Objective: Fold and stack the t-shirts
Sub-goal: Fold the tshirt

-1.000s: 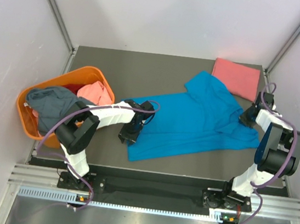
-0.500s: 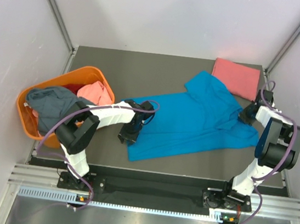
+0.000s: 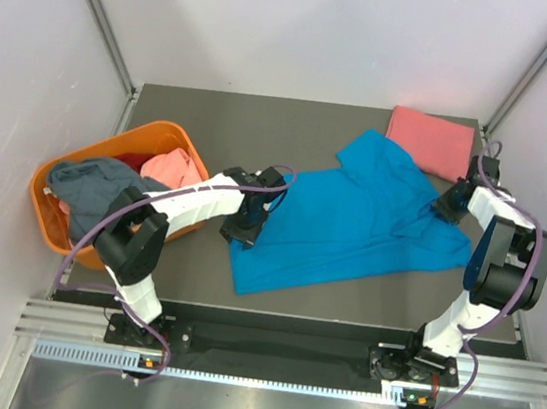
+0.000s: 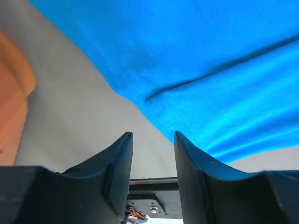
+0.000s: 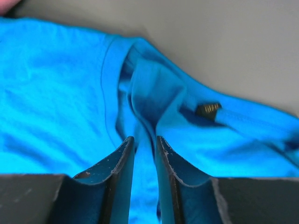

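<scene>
A bright blue t-shirt (image 3: 351, 225) lies spread out and wrinkled across the middle and right of the table. My right gripper (image 3: 447, 207) is at its collar by the right edge. In the right wrist view the gripper (image 5: 145, 140) is just opening at a raised fold of the blue cloth (image 5: 56, 93) near the neck label. My left gripper (image 3: 246, 229) is at the shirt's left hem. In the left wrist view it (image 4: 153, 140) is open and empty, with bare table between the jaws and the blue cloth (image 4: 210, 70) just beyond. A folded salmon-pink t-shirt (image 3: 429, 142) lies at the back right corner.
An orange plastic basket (image 3: 152, 133) stands at the table's left edge, holding a grey-blue shirt (image 3: 99, 192) and a salmon-pink one (image 3: 175, 168). Its side shows in the left wrist view (image 4: 11, 93). Frame posts and white walls stand close round the table.
My left gripper has moved a little away from me along the shirt's left hem. My right gripper has shifted slightly toward the back left.
</scene>
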`<state>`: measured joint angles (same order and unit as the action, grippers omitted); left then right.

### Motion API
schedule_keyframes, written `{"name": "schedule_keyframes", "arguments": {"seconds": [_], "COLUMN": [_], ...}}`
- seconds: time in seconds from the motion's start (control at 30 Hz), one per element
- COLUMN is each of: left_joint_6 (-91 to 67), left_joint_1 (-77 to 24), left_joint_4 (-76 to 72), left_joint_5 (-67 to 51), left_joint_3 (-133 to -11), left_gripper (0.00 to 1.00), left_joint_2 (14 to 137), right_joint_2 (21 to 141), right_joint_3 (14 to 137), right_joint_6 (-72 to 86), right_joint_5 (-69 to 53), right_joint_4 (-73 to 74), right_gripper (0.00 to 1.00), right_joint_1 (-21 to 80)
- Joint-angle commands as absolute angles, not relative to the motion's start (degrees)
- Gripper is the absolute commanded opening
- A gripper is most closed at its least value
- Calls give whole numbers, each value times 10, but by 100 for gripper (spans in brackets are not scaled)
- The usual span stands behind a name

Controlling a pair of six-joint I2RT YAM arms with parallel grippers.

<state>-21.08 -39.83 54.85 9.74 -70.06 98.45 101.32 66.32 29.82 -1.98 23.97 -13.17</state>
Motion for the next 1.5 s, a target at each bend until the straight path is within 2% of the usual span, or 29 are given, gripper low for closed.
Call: {"name": "schedule_keyframes", "arguments": {"seconds": [0.0,0.27,0.7,0.9,0.93,1.0,1.07,1.1,1.13,1.2,1.23,1.47], "left_joint_6": [-179,-160,-164,-167,-167,-170,-173,-176,-177,-179,-182,-192], "left_joint_1": [-397,-396,-396,-396,-396,-396,-396,-396,-396,-396,-396,-396], "left_joint_4": [534,519,513,515,515,518,519,520,521,525,526,533], "left_joint_5": [69,78,105,98,95,94,96,96,97,98,99,105], "left_joint_3": [-711,-701,-684,-686,-687,-687,-687,-686,-687,-687,-687,-688], "left_gripper": [46,46,40,27,24,7,0,0,0,0,0,0], "left_joint_2": [1012,1041,1053,1061,1061,1060,1057,1056,1056,1055,1053,1049], "right_joint_2": [954,907,922,926,926,927,933,935,939,939,934,917], "right_joint_3": [668,605,571,568,568,568,569,569,569,570,570,601], "right_joint_6": [308,334,361,370,371,373,374,374,373,371,368,334], "right_joint_5": [-16,-9,12,27,27,29,28,26,17,10,9,4], "right_joint_4": [274,273,250,250,248,245,239,236,232,217,213,160], "right_gripper": [26,30,34,34,34,34,30,27,17,3,0,0], "right_joint_1": [-126,-116,-79,-69,-66,-63,-62,-62,-62,-59,-56,-40]}}
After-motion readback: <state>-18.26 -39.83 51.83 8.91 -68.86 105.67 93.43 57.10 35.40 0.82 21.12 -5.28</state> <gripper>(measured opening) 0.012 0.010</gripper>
